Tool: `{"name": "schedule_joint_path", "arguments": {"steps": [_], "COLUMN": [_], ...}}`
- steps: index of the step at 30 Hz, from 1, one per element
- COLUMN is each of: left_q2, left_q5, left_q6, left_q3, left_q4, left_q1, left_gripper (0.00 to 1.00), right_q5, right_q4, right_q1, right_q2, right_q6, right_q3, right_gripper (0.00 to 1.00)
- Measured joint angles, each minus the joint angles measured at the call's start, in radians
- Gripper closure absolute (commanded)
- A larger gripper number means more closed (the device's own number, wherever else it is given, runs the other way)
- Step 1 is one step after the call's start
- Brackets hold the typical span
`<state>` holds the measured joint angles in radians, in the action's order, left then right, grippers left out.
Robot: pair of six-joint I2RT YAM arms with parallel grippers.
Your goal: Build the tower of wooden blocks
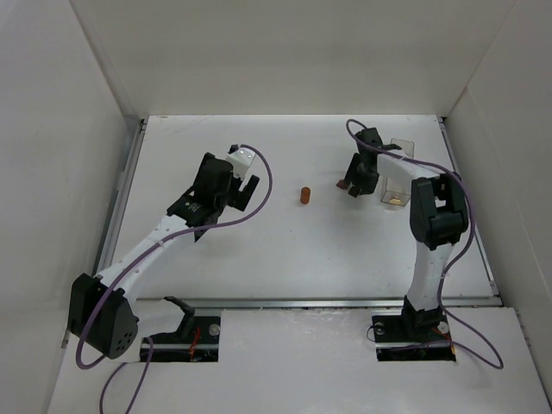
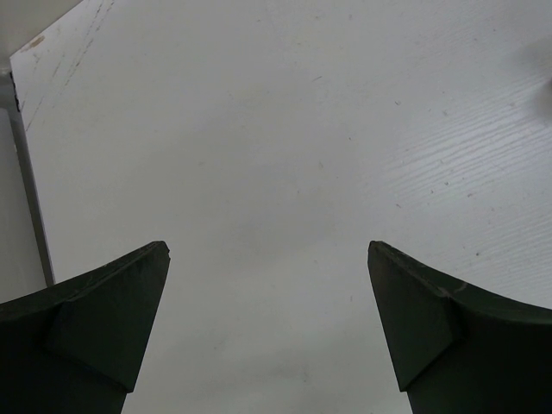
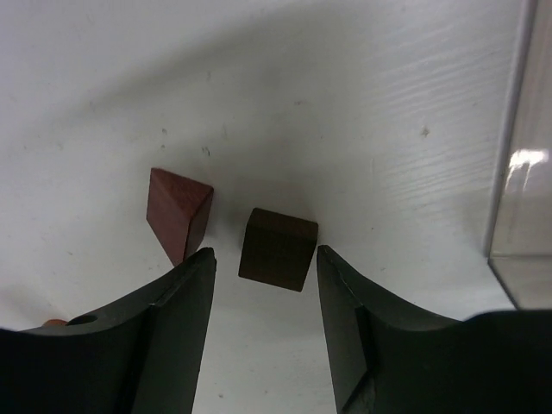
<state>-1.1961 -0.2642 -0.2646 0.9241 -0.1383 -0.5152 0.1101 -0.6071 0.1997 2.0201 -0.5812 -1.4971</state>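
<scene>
Closing from here could go wrong in 2 ways: the fingertip just beside the reddish-brown wooden wedge may shove it, or the tips may catch only the near part of the dark brown cube and let it twist out. The right gripper reaches low over the table, near the clear plastic container, fingers spread either side of the cube without touching it. The orange-brown cylinder stands well apart at mid-table, and the left gripper hangs spread and empty.

- Upright and alone out in mid-bench: the orange-brown short cylinder.
- Off to its right, well apart, the dark brown cube sits flat.
- Just beside the cube, not touching, a reddish-brown wedge.
</scene>
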Motion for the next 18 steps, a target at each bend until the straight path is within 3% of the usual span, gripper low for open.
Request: {"name": "schedule_joint_path", "arguments": {"steps": [12,15,18], "left_q2": [0.000,0.000,0.000], "left_q5": [0.003,0.003,0.003], "left_q6": [0.000,0.000,0.000], "left_q3": [0.000,0.000,0.000], "left_q4": [0.000,0.000,0.000], "left_q1": [0.001,0.001,0.001], "left_gripper": [0.00,0.00,0.00], "right_q5": [0.060,0.068,0.070], "right_q4": [-0.013,-0.013,-0.013], "right_q1": [0.011,0.011,0.012], "right_q2": [0.010,0.012,0.019], "right_q6": [-0.013,-0.008,0.000], "right_q3": [0.007,0.006,0.004], "right_gripper": [0.45,0.52,0.70]}}
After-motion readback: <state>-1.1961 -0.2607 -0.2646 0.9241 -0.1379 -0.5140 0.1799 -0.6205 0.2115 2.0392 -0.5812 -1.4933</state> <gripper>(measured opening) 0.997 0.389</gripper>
